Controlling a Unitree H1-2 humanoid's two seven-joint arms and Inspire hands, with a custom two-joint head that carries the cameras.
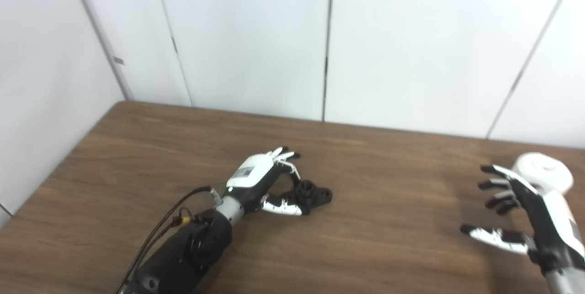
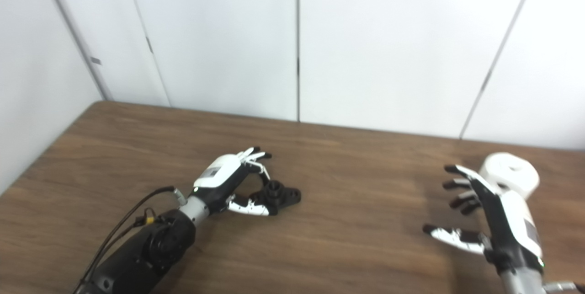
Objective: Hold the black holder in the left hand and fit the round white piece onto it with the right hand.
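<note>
early stage, grasp phase, nothing fitted yet. black holder [image 1: 311, 194] lies flat on the table [image 1: 374, 221] near the middle, w/ its round boss pointing up. left hand [image 1: 267, 184] is right at it: thumb low on the near side, fingers [image 1: 285, 153] arched over the far side, bracketing the holder but not clamped. can't tell if the thumb touches it; fingers look apart from it, so i read the hand as open, holding nothing.

round white piece [image 2: 512, 173] sits on the table far right, near the back edge. right hand [image 2: 491, 218] is spread wide, empty, palm facing left, just in front of the piece and partly covering it.

next, imo: left closes on the holder body & lifts w/ the boss kept clear. right has to reach round the white piece, grip its rim, then line its centre hole up w/ the boss.
</note>
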